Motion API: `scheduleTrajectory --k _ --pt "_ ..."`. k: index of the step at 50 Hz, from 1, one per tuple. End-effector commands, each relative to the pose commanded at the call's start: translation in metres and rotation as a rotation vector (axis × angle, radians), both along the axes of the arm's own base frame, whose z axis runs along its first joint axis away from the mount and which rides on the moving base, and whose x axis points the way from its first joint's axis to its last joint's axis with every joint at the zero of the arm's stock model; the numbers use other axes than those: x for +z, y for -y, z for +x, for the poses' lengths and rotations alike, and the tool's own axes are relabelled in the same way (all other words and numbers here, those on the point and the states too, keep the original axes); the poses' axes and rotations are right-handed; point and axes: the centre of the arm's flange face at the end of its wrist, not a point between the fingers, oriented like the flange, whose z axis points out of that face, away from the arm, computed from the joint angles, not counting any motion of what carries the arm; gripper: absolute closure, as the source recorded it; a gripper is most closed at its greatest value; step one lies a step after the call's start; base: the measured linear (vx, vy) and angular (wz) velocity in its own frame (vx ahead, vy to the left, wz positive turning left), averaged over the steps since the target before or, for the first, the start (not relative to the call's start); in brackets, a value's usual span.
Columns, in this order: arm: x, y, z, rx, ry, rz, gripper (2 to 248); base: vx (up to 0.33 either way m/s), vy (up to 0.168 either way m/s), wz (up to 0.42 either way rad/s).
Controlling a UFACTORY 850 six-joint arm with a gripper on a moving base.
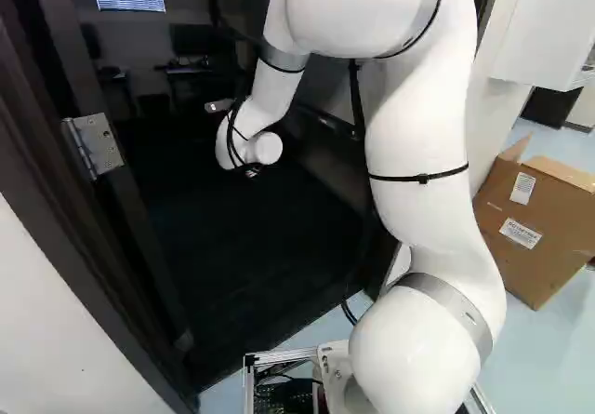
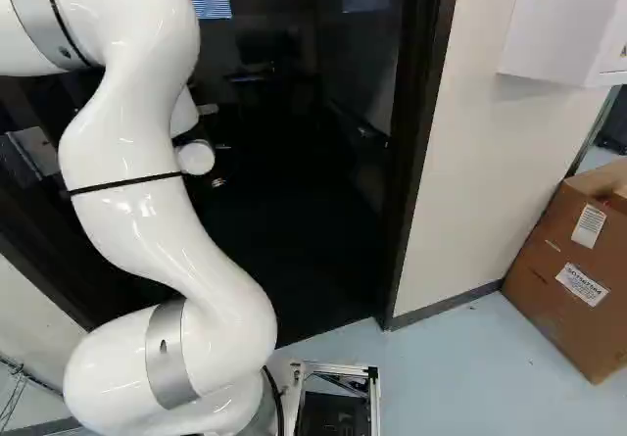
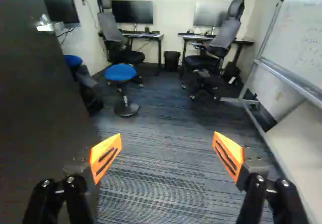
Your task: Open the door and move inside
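- Hold gripper wide open, with nothing in its grasp
- See door swung inward, close beside gripper on the robot's left, with long face running ahead, roughly parallel to reach
- Note handle farther ahead, ungripped
- Judge opening done, entry next: drive base ahead onto carpet, between door and right jamb, brushing neither

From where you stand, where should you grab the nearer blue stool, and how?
I'd probably take the nearer blue stool by its thin stem, coming level from the near side, one finger each side: the stem looks upright and bare, while seat and foot spread wider.
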Motion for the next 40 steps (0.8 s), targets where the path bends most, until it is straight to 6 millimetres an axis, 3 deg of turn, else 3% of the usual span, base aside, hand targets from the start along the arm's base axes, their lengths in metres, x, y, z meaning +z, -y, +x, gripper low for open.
scheduleTrajectory --k 40 --pt "0.004 0.070 -0.013 -0.155 -0.032 0.019 3 0.000 0.000 0.000"
